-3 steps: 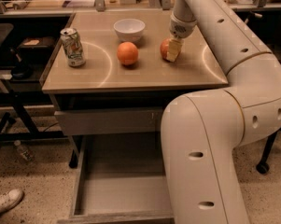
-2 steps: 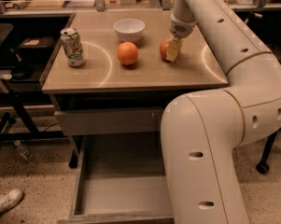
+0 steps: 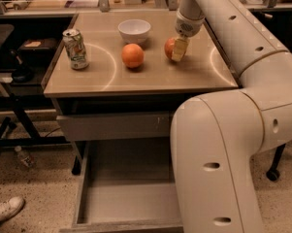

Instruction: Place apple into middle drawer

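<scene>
Showed almost no change vs. a sec earlier: kept the gripper [image 3: 178,48] at the right side of the apple [image 3: 169,47], both in nearly the same spot at the right-rear of the cabinet top [image 3: 136,84]. Looked clamped on the fruit, not merely beside it. Appeared to be just starting to lift the apple off the top. Judged the grasp step finished, w/ lift just begun & carry down to the middle drawer [image 3: 128,203] yet to come. Found that drawer pulled out at the bottom, partly hidden by the robot's arm [image 3: 218,144]. Also caught on the tan top: orange [image 3: 133,56] at centre, white bowl [image 3: 134,30] behind it, drink can [image 3: 75,48] at left. Beyond, caught cluttered benches. On the speckled floor, spotted a plastic bottle [image 3: 23,155] & a white sneaker [image 3: 7,210], lower left.
</scene>
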Controlling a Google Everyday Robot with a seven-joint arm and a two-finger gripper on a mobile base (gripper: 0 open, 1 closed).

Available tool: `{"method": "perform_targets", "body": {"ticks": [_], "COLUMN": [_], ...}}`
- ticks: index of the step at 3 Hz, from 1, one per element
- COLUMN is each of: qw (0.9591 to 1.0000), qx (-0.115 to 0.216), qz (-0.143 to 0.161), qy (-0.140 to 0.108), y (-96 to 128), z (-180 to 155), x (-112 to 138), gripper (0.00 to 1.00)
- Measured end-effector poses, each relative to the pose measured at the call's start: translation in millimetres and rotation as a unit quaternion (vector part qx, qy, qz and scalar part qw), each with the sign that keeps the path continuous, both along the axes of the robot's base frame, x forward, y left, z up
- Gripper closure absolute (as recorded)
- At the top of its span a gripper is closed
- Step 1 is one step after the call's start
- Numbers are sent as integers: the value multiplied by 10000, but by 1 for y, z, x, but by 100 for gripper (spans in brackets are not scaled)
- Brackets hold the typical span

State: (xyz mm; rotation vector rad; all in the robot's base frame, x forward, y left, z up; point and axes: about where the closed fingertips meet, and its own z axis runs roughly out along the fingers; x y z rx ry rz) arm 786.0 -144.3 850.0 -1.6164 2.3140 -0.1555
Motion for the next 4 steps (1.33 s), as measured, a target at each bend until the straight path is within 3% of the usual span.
{"method": "perform_targets", "body": {"ticks": [1,2,3,4], "qw": [9995,9975,9988,9983], "qx": [75,211,224,231], "qz": [-70,-265,-265,-264], "qy": [-290,-617,-359,-468], "y": [-10,-23,-27,-28], "z": [27,57,27,39], "x": [-17,-53,-108,-113], "gripper": [100,100,100,100]}}
